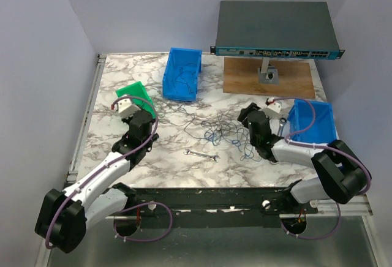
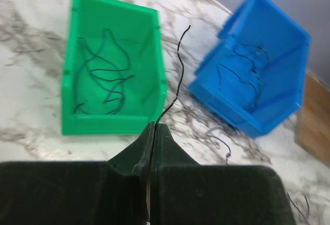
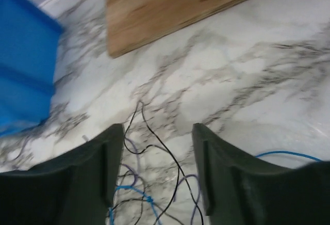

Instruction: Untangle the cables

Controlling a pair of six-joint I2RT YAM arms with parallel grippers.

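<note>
While wiry cables [image 1: 228, 133] loop, veined marble tabletop [image 1: 177, 172]

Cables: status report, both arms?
Left fingers shut on one black cable. Right fingers open over the tangle. Wrench lies beside it, not blocking.

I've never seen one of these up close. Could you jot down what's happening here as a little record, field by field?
Left fingers: shut on one black cable, facing the green bin
Right fingers: open, over the tangle of blue and black cables
Green bin: black cables inside
Blue bin: thin cables inside
Wrench: lying loose on the near side of the tangle
</note>
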